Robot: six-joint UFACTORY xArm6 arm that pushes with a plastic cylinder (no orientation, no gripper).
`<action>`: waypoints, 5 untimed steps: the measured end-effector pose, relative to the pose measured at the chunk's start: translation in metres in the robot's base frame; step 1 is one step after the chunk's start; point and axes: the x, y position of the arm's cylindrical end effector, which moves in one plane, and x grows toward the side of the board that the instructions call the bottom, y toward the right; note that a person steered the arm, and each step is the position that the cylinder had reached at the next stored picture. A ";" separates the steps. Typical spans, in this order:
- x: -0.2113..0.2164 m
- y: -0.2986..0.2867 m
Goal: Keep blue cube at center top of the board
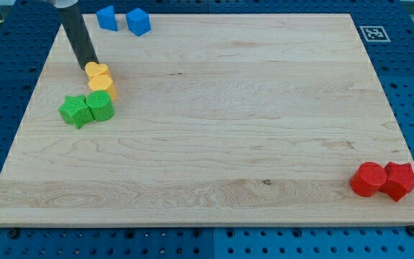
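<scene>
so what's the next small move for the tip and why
Probably lift away from the yellow blocks and travel toward the view's top, to the left of the blue cube. My tip touches the yellow pair, while the cube sits left of top centre.

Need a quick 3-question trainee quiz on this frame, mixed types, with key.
1. True or false: my tip touches the blue cube.
2. Which blocks sit at the view's bottom right? A) green B) red C) yellow
3. Fill in: the blue cube lies at the board's top ____ in the view.

Key:
1. False. My tip is at the upper yellow block, apart from the blue cube.
2. B: a red cylinder and a red star-like block.
3. Left, beside another blue block.
</scene>
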 end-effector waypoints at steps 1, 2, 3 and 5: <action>-0.002 -0.001; -0.034 -0.020; -0.065 -0.051; -0.143 -0.028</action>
